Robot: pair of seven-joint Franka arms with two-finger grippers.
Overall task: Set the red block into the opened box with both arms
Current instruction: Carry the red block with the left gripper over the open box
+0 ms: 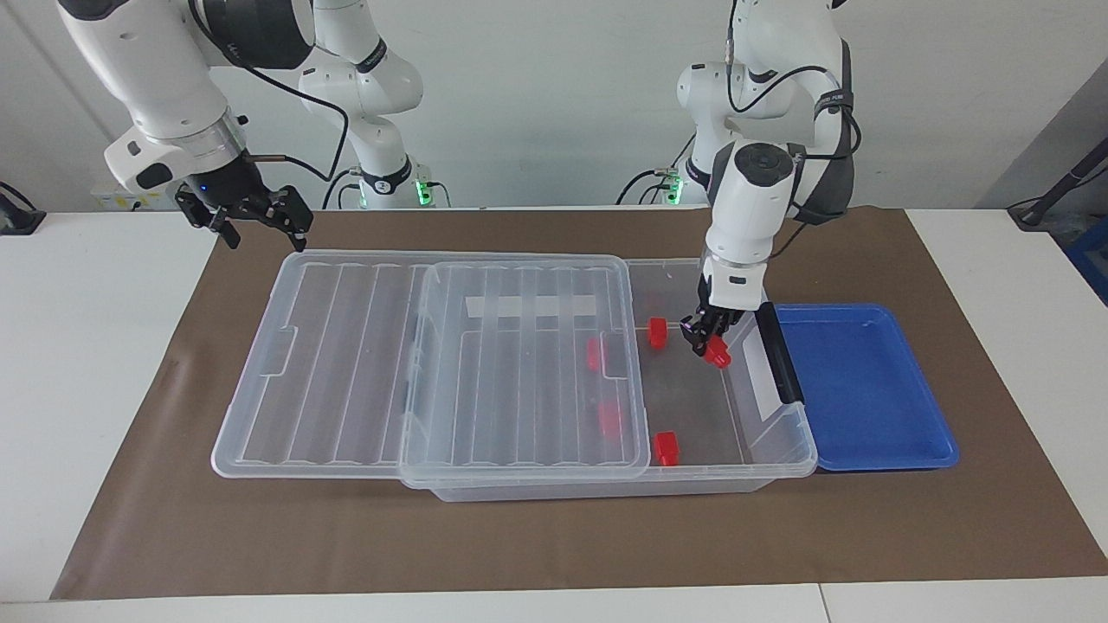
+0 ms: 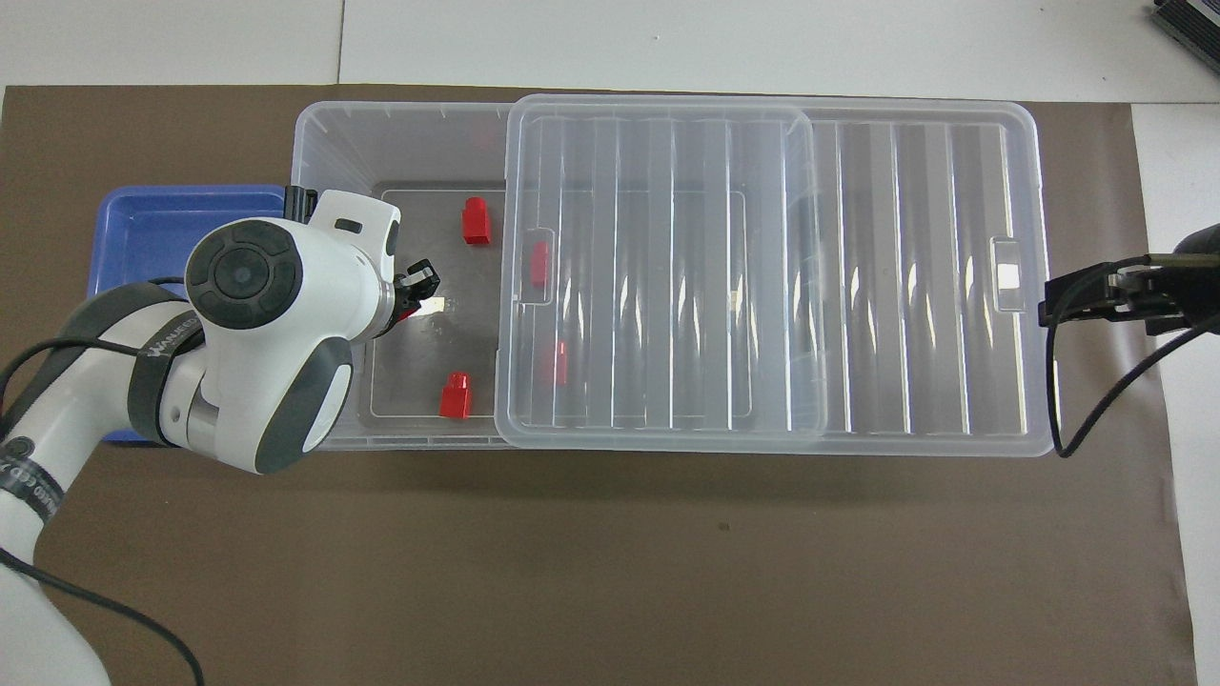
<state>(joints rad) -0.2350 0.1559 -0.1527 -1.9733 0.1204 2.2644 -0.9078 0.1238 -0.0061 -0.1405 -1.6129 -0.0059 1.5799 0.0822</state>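
I'm looking at a white table (image 1: 104,363) against a pale wall, with a brown mat (image 1: 554,536) spread over its middle. The clear box (image 1: 783,433) lies lengthwise on the mat, its ribbed lid (image 1: 363,363) slid toward the right arm's end, so the end toward the left arm stands open.

My left gripper (image 1: 711,343) hangs inside that opening, fingers pinched tight on the red block (image 1: 718,352). The block is above the box floor, near the black handle (image 1: 777,355), tilted with its long axis slanting down; I can't tell which way its stepped top faces. From overhead the left arm's wrist covers most of it.

Four more red blocks lie in the box: one (image 1: 658,331) upright just beside the gripper, one (image 1: 666,448) by the wall farthest from the robots, and two (image 1: 594,353) (image 1: 610,419) showing dimly through the lid. The lid's edge and its catch tab overhang the floor close by the held block.

A shallow blue tray (image 1: 866,433), glossy plastic, sits against the handle end.

My right gripper (image 1: 258,223) waits with fingers spread wide, holding nothing, over the mat at the lid's end.
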